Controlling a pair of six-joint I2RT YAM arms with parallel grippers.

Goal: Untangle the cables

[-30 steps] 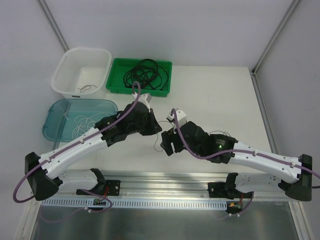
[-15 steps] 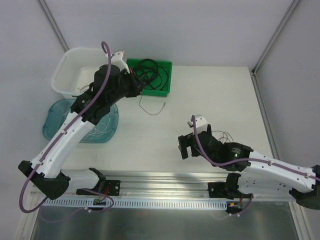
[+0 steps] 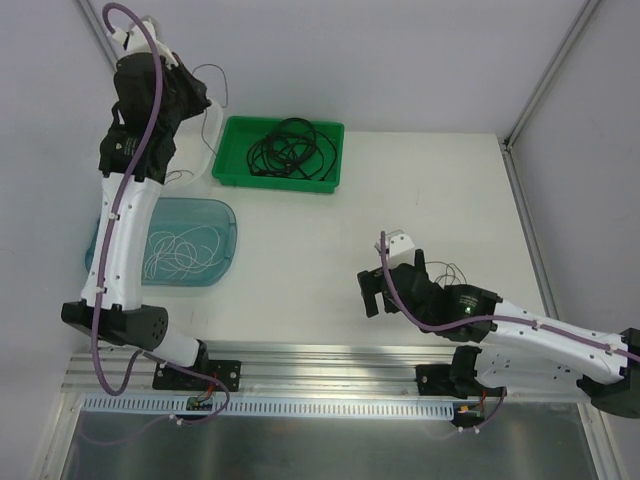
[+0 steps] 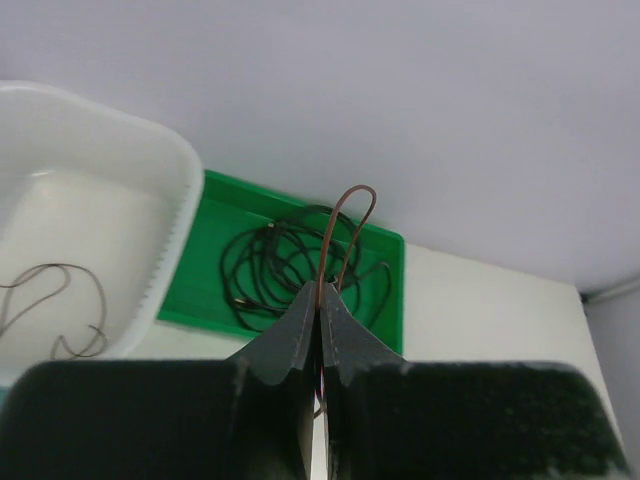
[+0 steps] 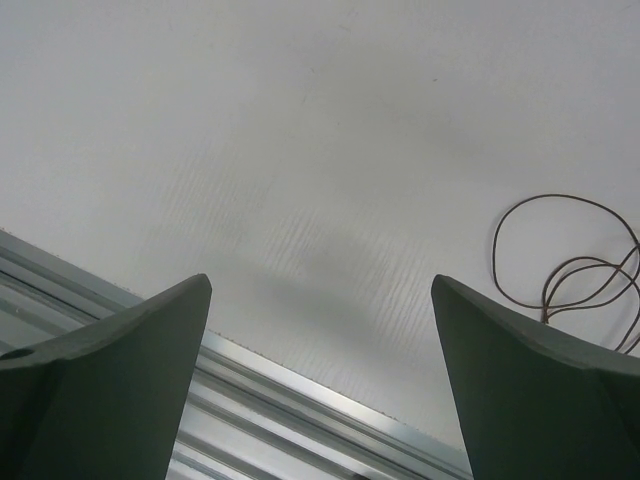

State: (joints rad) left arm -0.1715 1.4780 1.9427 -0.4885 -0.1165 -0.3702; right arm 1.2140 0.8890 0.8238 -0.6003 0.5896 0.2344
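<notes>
My left gripper is raised high at the back left, above the white basket, and is shut on a hair-thin brownish wire. In the left wrist view the wire loops up out of the closed fingertips. Another thin brown wire lies in the basket. Black cables lie coiled in the green tray. A white cable lies in the blue tray. My right gripper is open and empty, low near the front rail. A brown wire lies on the table beside it.
The aluminium rail runs along the table's front edge just below my right gripper. The three containers sit in the back-left part of the table. White walls and metal frame posts close the workspace at the back and sides.
My left arm has swung from the table's middle up to the back left, carrying the brown wire over the white basket. My right gripper has opened and moved to the right.
</notes>
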